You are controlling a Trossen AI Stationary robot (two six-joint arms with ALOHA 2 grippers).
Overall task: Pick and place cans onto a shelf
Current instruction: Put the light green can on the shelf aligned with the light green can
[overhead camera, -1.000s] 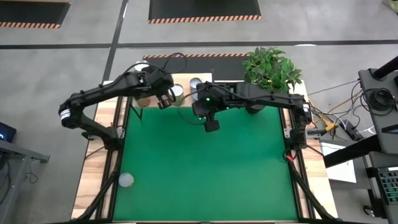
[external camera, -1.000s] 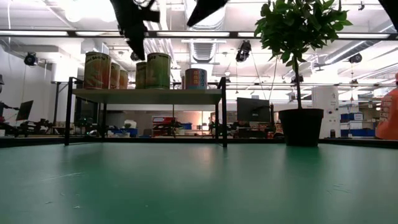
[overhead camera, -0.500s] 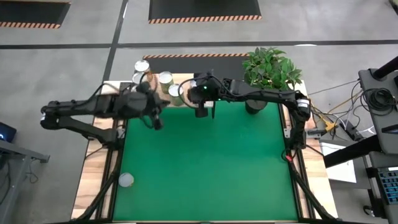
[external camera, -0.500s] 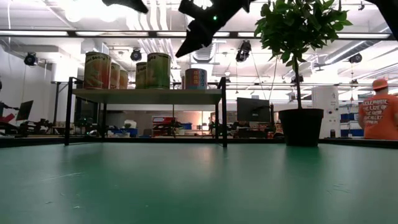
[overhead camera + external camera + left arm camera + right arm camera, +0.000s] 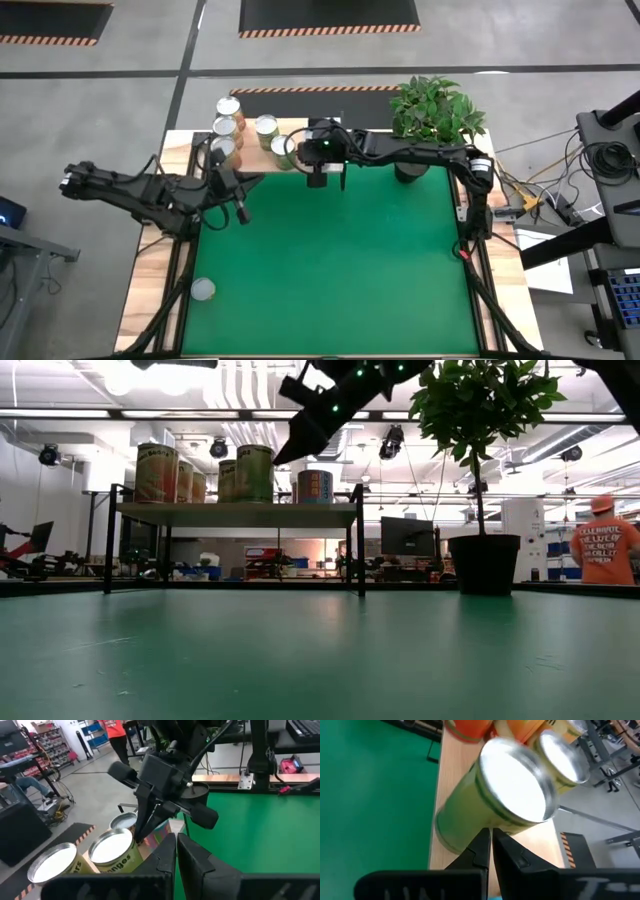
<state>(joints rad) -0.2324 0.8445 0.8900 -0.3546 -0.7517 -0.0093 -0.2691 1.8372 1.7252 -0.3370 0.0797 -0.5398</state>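
Observation:
The shelf (image 5: 255,160) stands at the table's far left, and its wood top (image 5: 235,513) carries several cans (image 5: 254,472). Their silvery tops (image 5: 266,127) show from above. One more can (image 5: 203,290) stands upright on the green mat near the front left corner. My right gripper (image 5: 318,180) is shut and hovers at the shelf's near right part, its fingertips (image 5: 490,837) just in front of a green-labelled can (image 5: 490,795). I cannot see it touch. My left gripper (image 5: 240,208) is shut and empty over the mat's left edge, near the shelf.
A potted plant (image 5: 437,108) stands in a dark pot (image 5: 484,565) at the far right corner. The green mat (image 5: 340,270) covers the table. A person in orange (image 5: 598,550) stands in the room behind.
My left gripper has drawn back from above the cans on the shelf toward the table's left and near edges, now over the mat's left edge. My right gripper has moved toward the far left, to the shelf's cans. The cans have stayed in place.

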